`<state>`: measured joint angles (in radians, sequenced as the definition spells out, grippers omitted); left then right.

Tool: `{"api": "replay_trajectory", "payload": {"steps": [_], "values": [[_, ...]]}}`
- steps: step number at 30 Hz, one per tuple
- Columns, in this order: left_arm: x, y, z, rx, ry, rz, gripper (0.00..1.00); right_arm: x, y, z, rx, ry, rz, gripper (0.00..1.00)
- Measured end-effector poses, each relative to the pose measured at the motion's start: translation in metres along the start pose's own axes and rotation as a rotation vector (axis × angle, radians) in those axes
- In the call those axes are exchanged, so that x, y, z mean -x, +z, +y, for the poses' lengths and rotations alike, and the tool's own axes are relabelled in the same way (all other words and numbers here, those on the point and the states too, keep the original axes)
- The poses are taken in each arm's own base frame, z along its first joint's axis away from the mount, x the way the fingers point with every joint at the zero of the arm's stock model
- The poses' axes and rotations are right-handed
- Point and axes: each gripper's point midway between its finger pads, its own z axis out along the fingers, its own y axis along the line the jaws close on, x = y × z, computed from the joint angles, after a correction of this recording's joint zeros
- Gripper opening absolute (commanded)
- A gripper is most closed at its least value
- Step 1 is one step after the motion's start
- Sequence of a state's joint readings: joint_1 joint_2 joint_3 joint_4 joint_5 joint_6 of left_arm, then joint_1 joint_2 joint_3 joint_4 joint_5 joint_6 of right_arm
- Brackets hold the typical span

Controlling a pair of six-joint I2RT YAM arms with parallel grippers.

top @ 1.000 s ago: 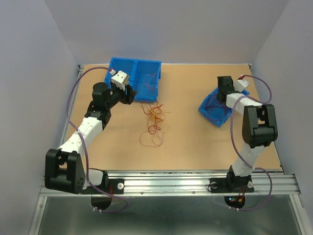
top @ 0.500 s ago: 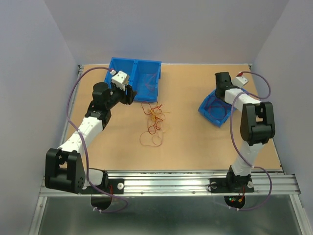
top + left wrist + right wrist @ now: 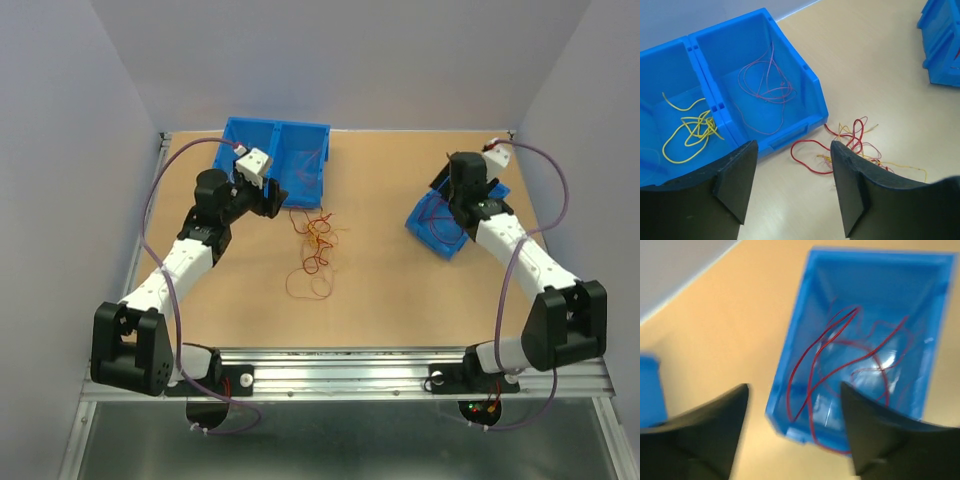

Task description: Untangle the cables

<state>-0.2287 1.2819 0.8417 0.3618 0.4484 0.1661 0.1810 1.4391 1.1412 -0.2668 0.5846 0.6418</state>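
A loose tangle of thin red, orange and yellow cables [image 3: 313, 250] lies mid-table, also seen as cables [image 3: 855, 145] in the left wrist view. My left gripper [image 3: 272, 200] hovers open and empty just in front of the double blue bin [image 3: 276, 150], its fingertips apart over bare table beside a red loop, left gripper [image 3: 792, 145]. In that bin [image 3: 816, 97], a yellow cable [image 3: 687, 132] lies in the left compartment and a pink one [image 3: 767, 85] in the right. My right gripper [image 3: 794, 386] stands open above a single blue bin [image 3: 875, 255] holding red cables [image 3: 840, 355].
The single bin [image 3: 425, 218] sits tilted at the right side of the table, under my right gripper [image 3: 455, 200]. Walls close in on the left, back and right. A metal rail with the arm bases runs along the near edge.
The right gripper has opened over the single bin, and its arm has swung, the elbow dropping toward the near right. The left gripper has edged slightly right.
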Motion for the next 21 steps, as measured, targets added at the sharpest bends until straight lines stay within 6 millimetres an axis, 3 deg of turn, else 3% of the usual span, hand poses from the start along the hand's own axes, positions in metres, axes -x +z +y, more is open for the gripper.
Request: {"api": "replay_trajectory", "payload": {"steps": [1,4,8,11,15,17,21], "values": [[-0.001,0.001,-0.003,-0.009,0.007,0.004,0.77,-0.014,-0.01,0.008,0.076,-0.029,0.029,0.97],[-0.003,0.003,-0.015,-0.042,0.03,0.014,0.8,-0.067,-0.045,0.033,0.311,-0.126,0.122,0.99],[-0.006,0.006,-0.032,-0.084,0.074,0.03,0.79,-0.124,-0.084,0.055,0.552,-0.214,0.221,0.85],[-0.015,0.012,-0.055,-0.131,0.118,0.059,0.77,-0.151,-0.1,0.06,0.667,-0.237,0.253,0.78],[-0.046,0.027,-0.075,-0.173,0.149,0.155,0.7,-0.184,-0.113,0.056,0.776,-0.239,0.296,0.71],[-0.069,0.034,-0.081,-0.185,0.156,0.227,0.66,-0.196,-0.118,0.053,0.81,-0.232,0.307,0.64],[-0.104,0.049,-0.078,-0.172,0.167,0.335,0.62,-0.211,-0.128,0.057,0.877,-0.224,0.325,0.61]]}}
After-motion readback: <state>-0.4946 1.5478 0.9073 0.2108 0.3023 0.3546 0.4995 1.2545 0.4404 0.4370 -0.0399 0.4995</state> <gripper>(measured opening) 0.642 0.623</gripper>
